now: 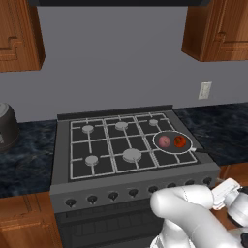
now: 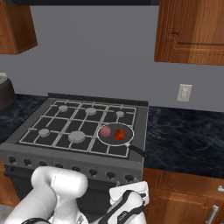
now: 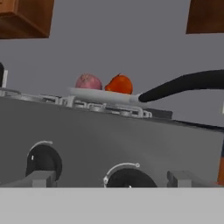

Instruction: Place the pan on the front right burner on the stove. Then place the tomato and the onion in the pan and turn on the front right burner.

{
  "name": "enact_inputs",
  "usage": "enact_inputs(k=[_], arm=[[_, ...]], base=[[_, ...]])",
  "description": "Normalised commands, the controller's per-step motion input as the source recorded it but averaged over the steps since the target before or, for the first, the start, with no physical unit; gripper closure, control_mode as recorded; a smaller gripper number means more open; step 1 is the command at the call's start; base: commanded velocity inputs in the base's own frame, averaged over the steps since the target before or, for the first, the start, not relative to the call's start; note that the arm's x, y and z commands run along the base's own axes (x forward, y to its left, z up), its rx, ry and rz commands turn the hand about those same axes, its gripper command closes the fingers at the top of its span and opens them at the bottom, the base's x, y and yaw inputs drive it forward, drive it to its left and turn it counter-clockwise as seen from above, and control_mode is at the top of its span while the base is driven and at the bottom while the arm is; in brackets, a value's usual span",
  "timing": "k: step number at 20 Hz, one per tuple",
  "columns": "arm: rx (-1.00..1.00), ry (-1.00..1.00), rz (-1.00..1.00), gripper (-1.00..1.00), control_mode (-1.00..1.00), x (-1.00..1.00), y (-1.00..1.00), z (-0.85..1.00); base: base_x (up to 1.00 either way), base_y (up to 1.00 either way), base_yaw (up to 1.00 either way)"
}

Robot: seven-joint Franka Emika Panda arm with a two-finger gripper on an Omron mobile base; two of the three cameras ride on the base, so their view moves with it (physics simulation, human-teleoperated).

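The pan (image 1: 173,142) sits at the front right of the stove (image 1: 62,160), covering the front right burner, its dark handle (image 3: 183,85) sticking out to the right. Inside it lie the dull pinkish onion (image 1: 164,141) on the left and the bright red-orange tomato (image 1: 179,141) on the right; both also show over the pan's rim (image 3: 98,93), the onion (image 3: 89,82) beside the tomato (image 3: 119,84). My gripper (image 3: 113,180) is open, low in front of the stove's front panel, with a black knob (image 3: 127,177) between its fingertips (image 3: 41,178).
A row of black knobs (image 1: 113,195) runs along the stove front, another knob (image 3: 43,162) left of the gripper. A dark pot (image 1: 7,128) stands on the left counter. Dark countertop (image 2: 183,135) lies right of the stove, wooden cabinets (image 2: 192,30) above.
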Motion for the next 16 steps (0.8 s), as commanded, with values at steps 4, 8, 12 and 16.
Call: enact_inputs(k=[4, 8, 12, 16], arm=[[0.0, 0.0, 0.0, -1.0, -1.0, 0.19, 0.0, -0.21], [0.0, 0.0, 0.0, -1.0, -1.0, 0.28, -0.01, -0.16], [0.0, 0.0, 0.0, -1.0, -1.0, 0.21, -0.05, -0.17], [0.0, 0.0, 0.0, -1.0, -1.0, 0.17, -0.03, -0.24]], base=[[0.0, 0.0, 0.0], [0.0, 0.0, 0.0], [0.0, 0.0, 0.0], [0.0, 0.0, 0.0]])
